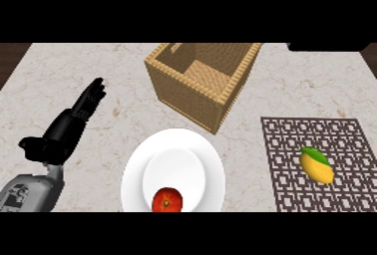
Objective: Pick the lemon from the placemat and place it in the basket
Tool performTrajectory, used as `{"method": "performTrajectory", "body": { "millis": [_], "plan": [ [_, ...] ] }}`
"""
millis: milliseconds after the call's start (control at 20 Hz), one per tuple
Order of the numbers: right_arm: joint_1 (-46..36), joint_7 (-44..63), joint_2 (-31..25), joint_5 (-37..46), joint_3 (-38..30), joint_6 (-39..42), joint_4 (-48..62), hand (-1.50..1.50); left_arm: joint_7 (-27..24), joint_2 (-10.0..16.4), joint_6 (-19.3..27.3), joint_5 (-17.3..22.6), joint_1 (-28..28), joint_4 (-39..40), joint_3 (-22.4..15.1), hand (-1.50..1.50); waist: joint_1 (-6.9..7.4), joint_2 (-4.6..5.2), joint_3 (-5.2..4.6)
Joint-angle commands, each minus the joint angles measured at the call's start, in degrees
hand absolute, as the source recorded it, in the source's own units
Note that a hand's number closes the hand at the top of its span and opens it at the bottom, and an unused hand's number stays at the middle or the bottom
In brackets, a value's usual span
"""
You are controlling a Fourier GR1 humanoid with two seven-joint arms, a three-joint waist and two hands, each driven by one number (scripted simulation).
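The fingers [90, 98] of the left hand [63, 133] are lying straight and close together, pointing away toward the far side of the worktop [88, 60], and they are holding nothing. The thumb is sticking out to the left near the wrist. The hand is showing at the left of the head view, above the worktop, with its grey forearm [29, 191] coming in from the lower left edge. The right hand is not showing.

The lemon [316, 167] is lying on the placemat [290, 137], near its middle. It is yellow with a green patch at its far end, and it is lying slantwise, with the far end leaning left. Nothing is touching it. The placemat, dark brown with a pale lattice pattern, is lying flat at the right side of the worktop.

The basket [184, 92], a square woven one in light tan, is standing at the far middle of the worktop with its open top facing up and 1 corner turned toward the near side. It is sitting well apart from the lemon, up and to the left of the placemat.

1 white plate [140, 164] is lying at the near middle, just in front of the basket's near corner, between the hand and the placemat. A round red fruit [167, 200] is sitting on the plate's near part.
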Motion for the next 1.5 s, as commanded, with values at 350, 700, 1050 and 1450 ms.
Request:
{"method": "performTrajectory", "body": {
  "millis": [350,700,1050,1450],
  "plan": [
    [-4.6,-3.1,15.2,11.9,10.6,-5.9,5.7,-1.5,0.2,-2.6,-0.8,-3.5,1.7,-1.1,0.6,0.0,0.11,-0.05,0.01],
    [-5.2,-7.2,19.5,17.4,8.3,-7.1,10.7,-1.5,6.0,-1.6,-5.1,-0.9,-0.1,-5.3,5.8,0.0,-0.21,-0.19,0.0],
    [-5.0,-8.7,20.5,16.6,7.4,-3.0,8.8,-1.5,2.8,-3.5,-6.5,-3.8,2.0,-3.1,5.5,0.0,-0.27,-0.18,-0.02],
    [-3.1,-10.6,22.3,22.1,6.7,-6.3,9.6,-1.5,3.4,-6.2,-6.7,-5.6,0.4,-2.4,7.3,0.0,-0.47,-0.17,-0.01]
  ]
}}
